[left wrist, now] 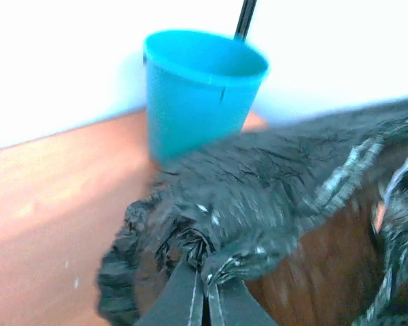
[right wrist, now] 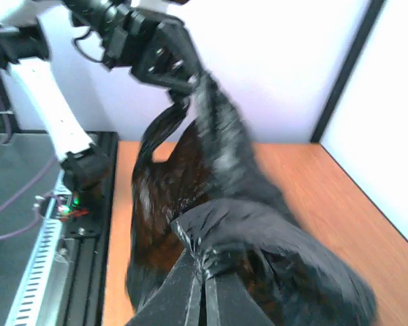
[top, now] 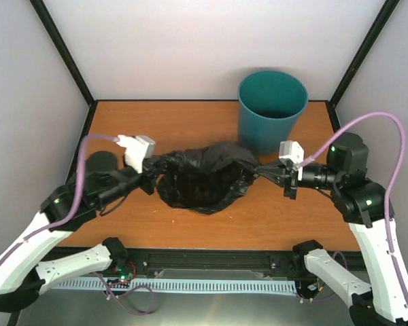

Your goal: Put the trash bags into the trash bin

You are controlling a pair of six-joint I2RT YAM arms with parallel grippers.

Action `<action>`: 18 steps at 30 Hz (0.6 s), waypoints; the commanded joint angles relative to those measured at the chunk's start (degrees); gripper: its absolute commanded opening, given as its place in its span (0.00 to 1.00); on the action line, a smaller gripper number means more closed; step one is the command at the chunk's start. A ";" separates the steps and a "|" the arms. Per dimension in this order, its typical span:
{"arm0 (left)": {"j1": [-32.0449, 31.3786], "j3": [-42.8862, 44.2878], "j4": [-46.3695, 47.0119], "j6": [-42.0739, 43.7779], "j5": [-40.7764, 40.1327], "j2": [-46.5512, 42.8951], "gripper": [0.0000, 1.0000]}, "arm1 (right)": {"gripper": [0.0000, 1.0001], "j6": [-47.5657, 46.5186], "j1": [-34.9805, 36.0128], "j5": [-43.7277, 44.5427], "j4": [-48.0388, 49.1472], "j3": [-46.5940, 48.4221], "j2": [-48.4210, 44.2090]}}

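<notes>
Top external view showed the trash bag (top: pixel 204 180) spread over the worktop (top: pixel 183 122), left gripper (top: pixel 151 178) and right gripper (top: pixel 268 171) each pinching its rim; likely next, a joint lift over the trash bin (top: pixel 265 136) behind

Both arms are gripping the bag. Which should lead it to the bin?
Right, probably. The right fingers pinch the glossy black plastic bag close to the round teal plastic bin; the left fingers hold the bag's opposite side, farther away.
</notes>
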 commanded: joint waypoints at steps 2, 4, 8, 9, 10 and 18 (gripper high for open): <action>-0.04 1.47 0.19 -2.29 0.19 2.17 0.01 | 0.03 2.55 0.12 -6.55 -1.96 -3.32 3.21; 0.03 2.46 -0.74 -3.88 -2.24 3.31 0.01 | 0.03 4.86 0.12 -4.45 0.43 -3.63 3.67; 0.12 4.52 -1.96 -6.46 -7.41 6.13 0.01 | 0.03 11.49 0.12 2.25 6.58 -3.43 5.71; 0.21 5.17 -2.19 -7.09 -9.18 7.37 0.01 | 0.03 12.95 0.12 4.37 8.40 -3.43 6.51; 0.64 5.74 -2.23 -7.32 -10.70 8.65 0.02 | 0.03 14.51 0.10 6.42 10.42 -3.39 7.82; 16.10 13.19 1.89 -1.98 -6.41 24.57 0.01 | 0.03 18.62 0.12 18.26 11.62 12.21 34.75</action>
